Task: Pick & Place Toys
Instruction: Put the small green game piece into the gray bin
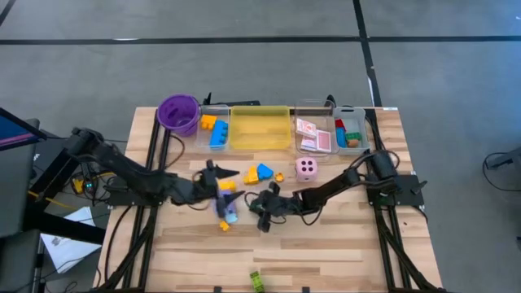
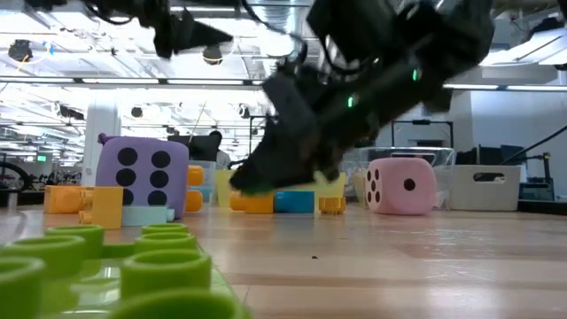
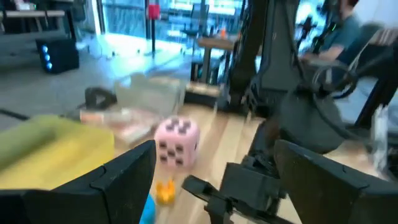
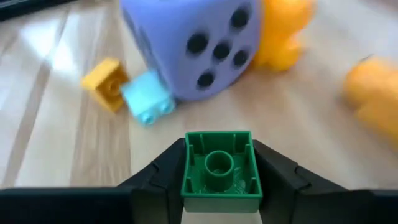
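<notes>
Green and square, a small building block [image 4: 219,169] fills the foreground of the right wrist view, pinched between the right gripper's [image 4: 219,186] two dark fingers just short of the purple die [image 4: 193,43]; a pale blue block [image 4: 147,99] and a yellow block [image 4: 107,83] lie against that die.

From overhead, the right gripper [image 1: 264,210] sits low over the table, close beside the purple die [image 1: 227,205], but the green block is hidden under it. The left gripper [image 1: 218,173] hovers just beyond the die with its jaws spread and empty. The clear trays [image 1: 355,130] and yellow tray [image 1: 260,130] lie well beyond the die, at the far edge.

At table height, a large green block [image 2: 115,275] looms nearest; the dark gripper [image 2: 283,168] hangs between the purple die [image 2: 142,177] and the pink die [image 2: 403,184].

The left wrist view shows the pink die [image 3: 177,142] beside the yellow tray [image 3: 50,146].

Judging by this, the grasp is made; next comes a release of the block.
</notes>
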